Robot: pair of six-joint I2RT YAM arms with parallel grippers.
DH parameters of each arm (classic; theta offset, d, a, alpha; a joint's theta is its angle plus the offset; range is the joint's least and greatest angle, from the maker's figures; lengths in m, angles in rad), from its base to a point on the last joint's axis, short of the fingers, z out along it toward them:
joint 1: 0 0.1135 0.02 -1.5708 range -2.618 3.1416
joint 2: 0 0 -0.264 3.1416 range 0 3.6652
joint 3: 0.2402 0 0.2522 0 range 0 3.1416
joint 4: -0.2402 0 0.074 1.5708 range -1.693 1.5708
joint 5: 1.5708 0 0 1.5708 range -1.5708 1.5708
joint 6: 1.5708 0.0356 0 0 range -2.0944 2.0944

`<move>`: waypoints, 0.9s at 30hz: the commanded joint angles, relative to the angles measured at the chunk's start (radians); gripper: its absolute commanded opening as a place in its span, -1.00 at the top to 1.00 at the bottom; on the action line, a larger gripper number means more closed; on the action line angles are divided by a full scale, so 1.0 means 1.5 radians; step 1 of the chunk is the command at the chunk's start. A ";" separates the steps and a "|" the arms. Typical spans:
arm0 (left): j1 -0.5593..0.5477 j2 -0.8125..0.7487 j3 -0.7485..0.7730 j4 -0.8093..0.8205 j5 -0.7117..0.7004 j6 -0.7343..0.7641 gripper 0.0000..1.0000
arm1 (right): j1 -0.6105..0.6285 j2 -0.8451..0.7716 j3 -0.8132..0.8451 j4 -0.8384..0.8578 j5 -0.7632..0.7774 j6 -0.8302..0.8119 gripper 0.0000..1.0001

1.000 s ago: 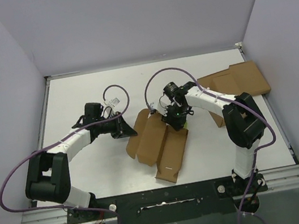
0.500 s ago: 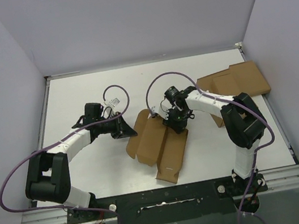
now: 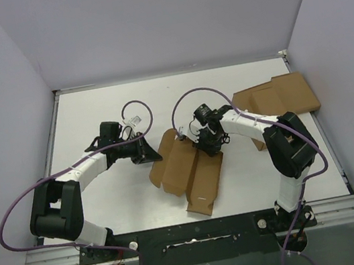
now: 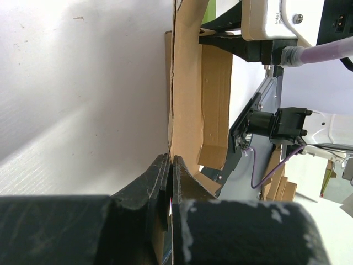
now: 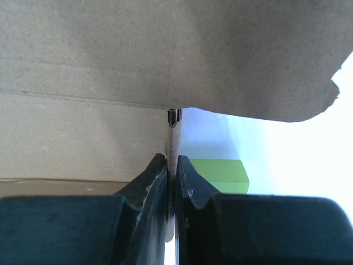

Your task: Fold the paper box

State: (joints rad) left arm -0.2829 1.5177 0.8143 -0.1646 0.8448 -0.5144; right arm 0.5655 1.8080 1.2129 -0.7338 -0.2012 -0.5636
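Observation:
The paper box point(image 3: 193, 170) is a brown die-cut cardboard sheet lying partly folded at the middle of the table. My left gripper point(image 3: 154, 155) is at its left flap. In the left wrist view the left gripper point(image 4: 171, 161) is shut on the thin edge of the paper box point(image 4: 187, 99), which stands upright there. My right gripper point(image 3: 208, 146) is at the sheet's upper right edge. In the right wrist view the right gripper point(image 5: 172, 162) is shut on a thin cardboard edge, with a wide panel of the paper box point(image 5: 165, 55) above it.
Flat brown cardboard pieces point(image 3: 280, 96) lie at the back right, one partly under the right arm. A green block point(image 5: 220, 175) sits just beyond the right fingers. Purple cables loop above both wrists. Walls close in the table on three sides.
My right gripper has shifted slightly left and closed on the sheet's edge. The left arm and its grip have not moved.

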 commanded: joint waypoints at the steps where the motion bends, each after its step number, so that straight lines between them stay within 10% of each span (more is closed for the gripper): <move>1: 0.010 -0.023 0.018 0.029 0.013 0.007 1.00 | 0.008 -0.027 -0.004 0.007 0.009 -0.004 0.91; 7: 0.013 -0.025 0.017 0.036 0.019 0.002 1.00 | 0.017 -0.023 -0.005 0.009 0.014 -0.003 0.69; 18: 0.018 -0.030 0.015 0.043 0.024 -0.001 1.00 | 0.024 -0.032 -0.018 0.041 0.070 0.011 1.00; 27: 0.019 -0.034 0.012 0.059 0.034 -0.004 1.00 | 0.015 -0.061 -0.018 0.034 -0.027 0.004 0.45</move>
State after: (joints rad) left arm -0.2634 1.5166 0.8143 -0.1448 0.8677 -0.5186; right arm 0.5987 1.7901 1.1927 -0.6937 -0.1833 -0.5491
